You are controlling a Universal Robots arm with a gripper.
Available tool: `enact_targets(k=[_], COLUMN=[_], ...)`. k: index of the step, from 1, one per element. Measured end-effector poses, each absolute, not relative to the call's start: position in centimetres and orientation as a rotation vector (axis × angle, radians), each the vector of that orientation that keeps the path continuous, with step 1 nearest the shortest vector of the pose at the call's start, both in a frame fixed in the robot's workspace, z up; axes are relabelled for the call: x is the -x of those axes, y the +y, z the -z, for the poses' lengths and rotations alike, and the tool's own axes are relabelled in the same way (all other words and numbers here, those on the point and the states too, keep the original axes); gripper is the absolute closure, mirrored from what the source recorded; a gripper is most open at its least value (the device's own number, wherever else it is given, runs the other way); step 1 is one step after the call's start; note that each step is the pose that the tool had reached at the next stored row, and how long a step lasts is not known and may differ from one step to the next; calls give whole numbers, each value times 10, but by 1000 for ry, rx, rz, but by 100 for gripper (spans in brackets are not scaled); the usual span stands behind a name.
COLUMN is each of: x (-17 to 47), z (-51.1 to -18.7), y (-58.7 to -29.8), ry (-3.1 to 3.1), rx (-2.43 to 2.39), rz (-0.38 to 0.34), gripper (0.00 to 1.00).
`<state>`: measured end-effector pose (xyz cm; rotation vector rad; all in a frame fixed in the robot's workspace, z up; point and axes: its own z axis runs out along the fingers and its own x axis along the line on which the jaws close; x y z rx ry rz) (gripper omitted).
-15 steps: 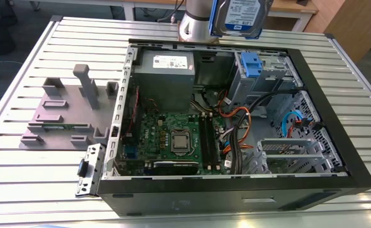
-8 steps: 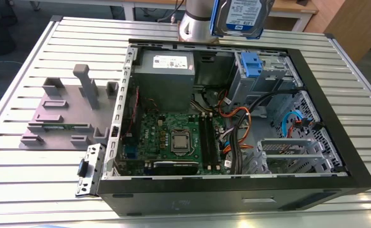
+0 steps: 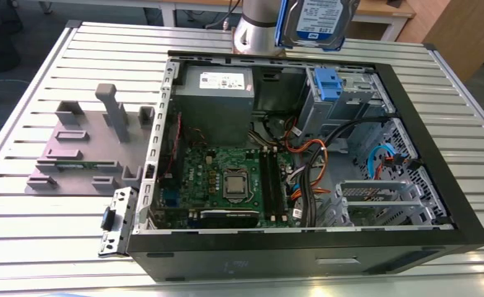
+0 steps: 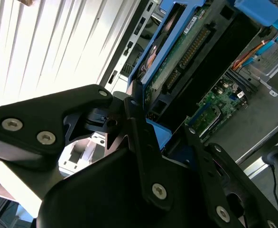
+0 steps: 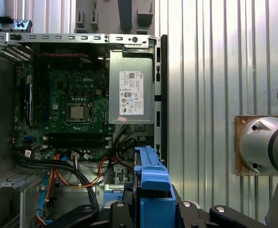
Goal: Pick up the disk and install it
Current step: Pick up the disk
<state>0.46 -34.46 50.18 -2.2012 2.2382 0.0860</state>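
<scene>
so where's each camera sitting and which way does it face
Exterior view: free-standing, high up, looking down into the open computer case; the arm carries the disk above its far wall.
First wrist view: on the arm, looking down at the motherboard; the arm's joint shows.
Second wrist view: at the wrist, looking along the gripper, shut on the disk.
All three share the disk and motherboard.

Printed labels on disk (image 3: 320,15) & PSU (image 3: 218,93); little txt legible.
</scene>
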Motion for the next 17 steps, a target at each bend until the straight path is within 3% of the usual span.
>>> enact_targets(k=[17], x=[-11], z=[-502], y=[-345], ry=[2238], rx=[2201], rz=[-86], gripper=[63])
